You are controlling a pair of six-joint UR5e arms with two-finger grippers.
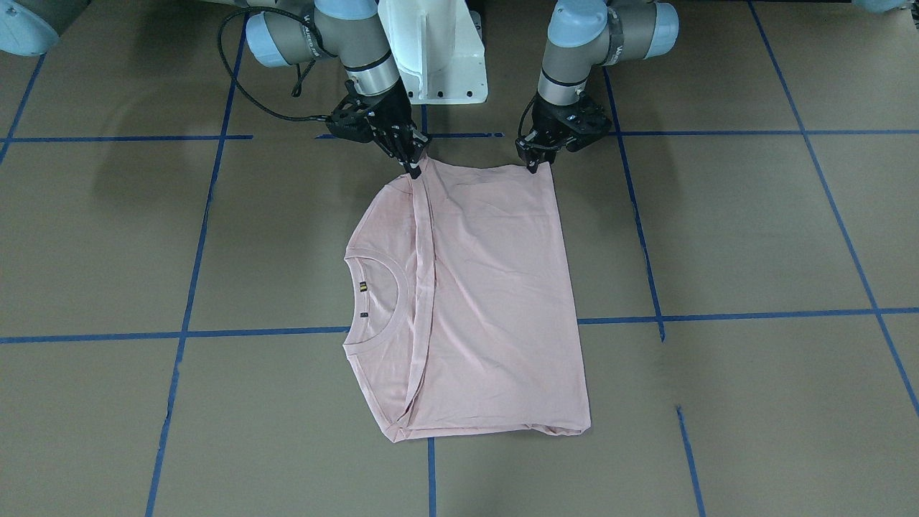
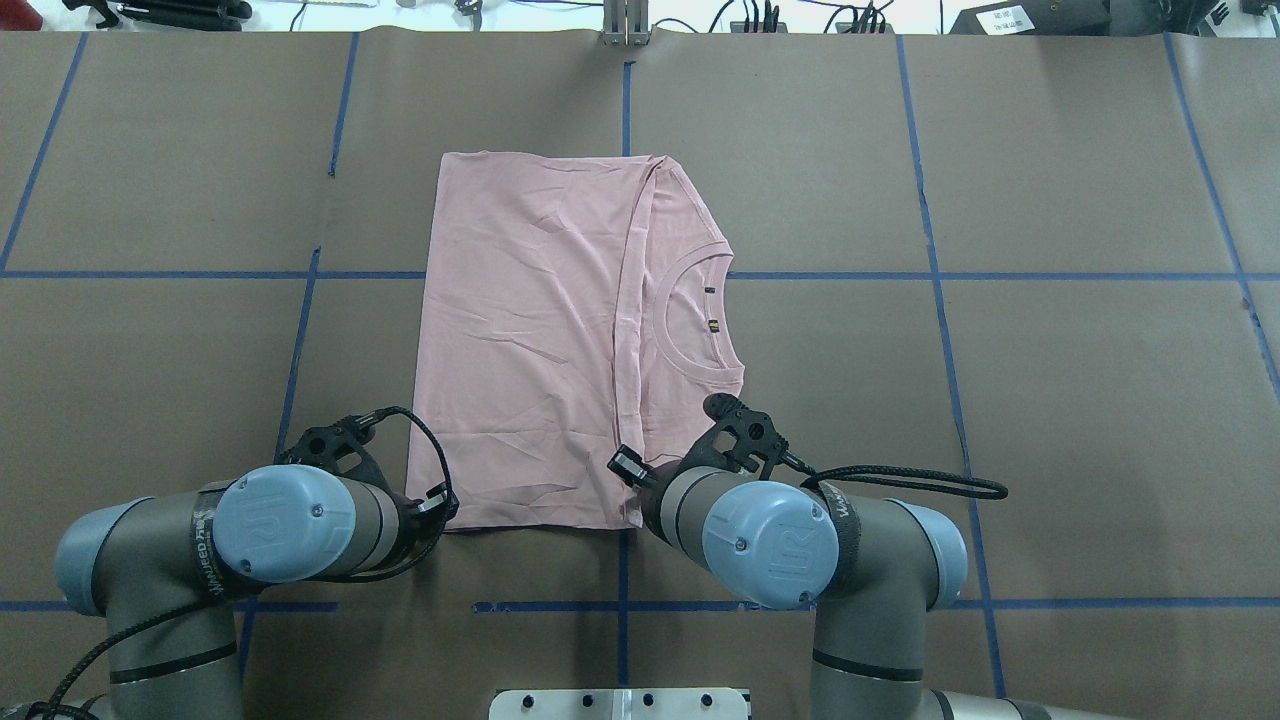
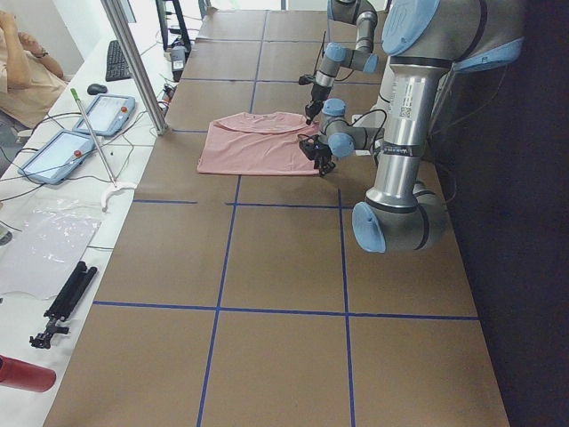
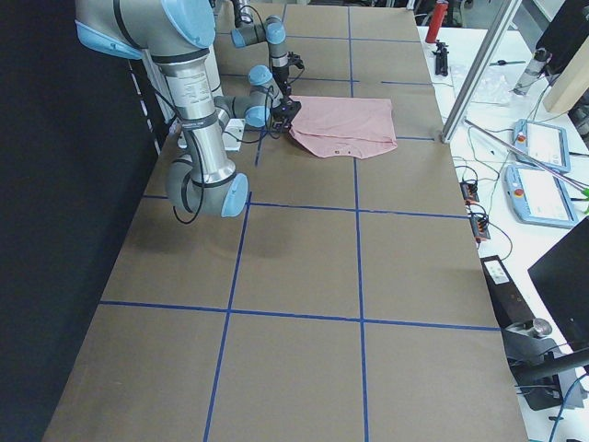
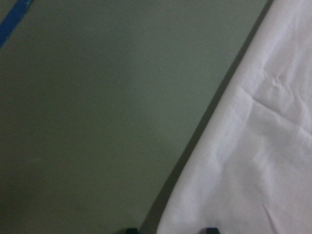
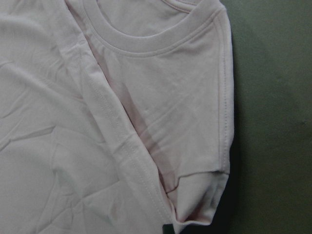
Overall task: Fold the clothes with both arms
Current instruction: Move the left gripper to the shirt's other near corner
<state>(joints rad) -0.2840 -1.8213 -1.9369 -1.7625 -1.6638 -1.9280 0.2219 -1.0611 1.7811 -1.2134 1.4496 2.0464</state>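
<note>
Judging from the robot's side outward, the fold looks partly done, with one more pass being set up.

Nearest are two arms, one to each side: the left arm (image 2: 290, 525) and the right arm (image 2: 770, 545), both bent down over the near edge of the cloth. Each carries one pincer, so two in all. The left pincer (image 1: 535, 166) sits at the near left corner. Its wrist camera shows two fingertips (image 5: 210, 230) standing apart with the shirt's edge between them, so it reads as spread and not gripping. The right pincer (image 1: 416, 164) sits where the folded-over edge meets the near edge. The cloth there rises to a small peak into its tips, so it seems to be pinching the T-shirt.

Beyond them lies the single pale pink T-shirt (image 2: 530, 330), flat on the brown counter (image 2: 1050, 400) and lying sideways to the robot. One broad layer is laid across from the left towards the neck, and no sleeve sticks out. That makes a rough rectangle, so I judge at least one fold finished. On the right side the one ribbed collar (image 2: 680, 330) is uncovered, with two small tags (image 2: 712, 325) inside it. No print shows.

What remains, as I read it, is for the left side to close on its corner, then for both to carry the near edge over to the far edge.
</note>
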